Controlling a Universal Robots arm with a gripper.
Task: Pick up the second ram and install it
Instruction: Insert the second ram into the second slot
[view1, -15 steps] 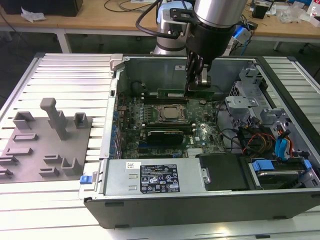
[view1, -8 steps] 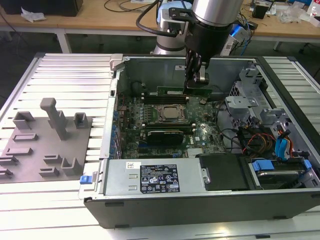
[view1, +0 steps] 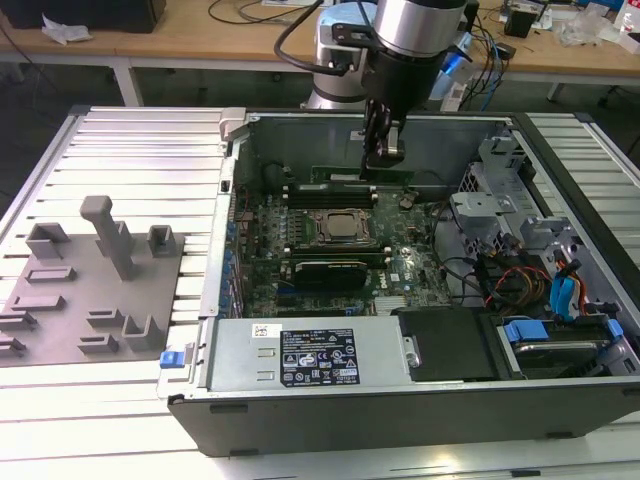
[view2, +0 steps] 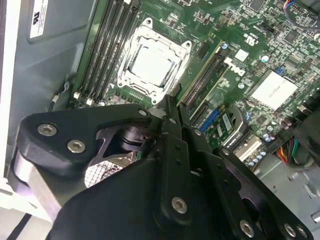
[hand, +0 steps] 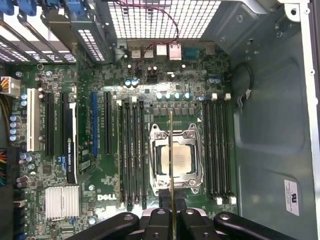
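My gripper (view1: 385, 158) hangs inside the open computer case (view1: 225, 250), over the far part of the motherboard. It is shut on the second ram (view1: 340, 177), a narrow green stick held level just above the far bank of memory slots (view1: 325, 195). In the first wrist view the ram (hand: 171, 150) shows edge-on as a thin line rising from between my fingers (hand: 159, 220), across the silver processor socket (hand: 176, 159). Memory slots (hand: 132, 150) run parallel on both sides of the socket. In the second wrist view the gripper (view2: 172, 107) is closed near the socket (view2: 150, 65).
A grey holder tray (view1: 90, 290) lies at the exterior view's left on the ribbed table. The power supply (view1: 320, 360) lines the case's near side. Drive cage and cables (view1: 540, 280) crowd the exterior view's right. A black card (hand: 70, 145) and finned heatsink (hand: 62, 202) sit beside the slots.
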